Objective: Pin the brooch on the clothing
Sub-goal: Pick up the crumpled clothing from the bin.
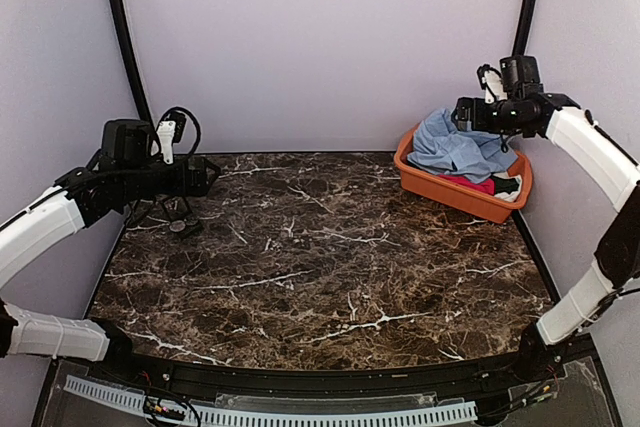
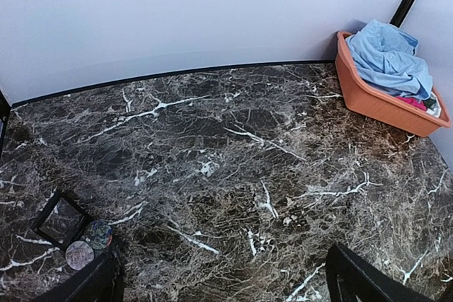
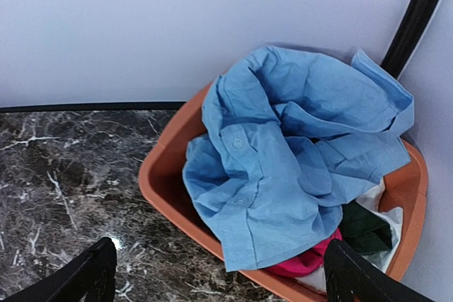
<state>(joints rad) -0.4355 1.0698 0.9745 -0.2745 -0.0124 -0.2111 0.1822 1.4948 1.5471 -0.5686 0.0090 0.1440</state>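
Top external view gives me the clothing [image 1: 455,147], a light blue shirt, bunched in an orange basin [image 1: 450,195] at the far right corner of the worktop [image 1: 320,247], lying over something red [image 1: 478,184]. My right gripper [image 1: 462,112] hovers beside the shirt. On its wrist view the fingers [image 3: 88,274] stand wide apart with nothing between them. The brooch [image 1: 180,226] lies on the marble near the far left corner, close by my left gripper [image 1: 205,175], which is also spread wide and empty. Left wrist view shows a small black square box [image 2: 60,218] with two round discs just beside it; from there I cannot tell which is the brooch.
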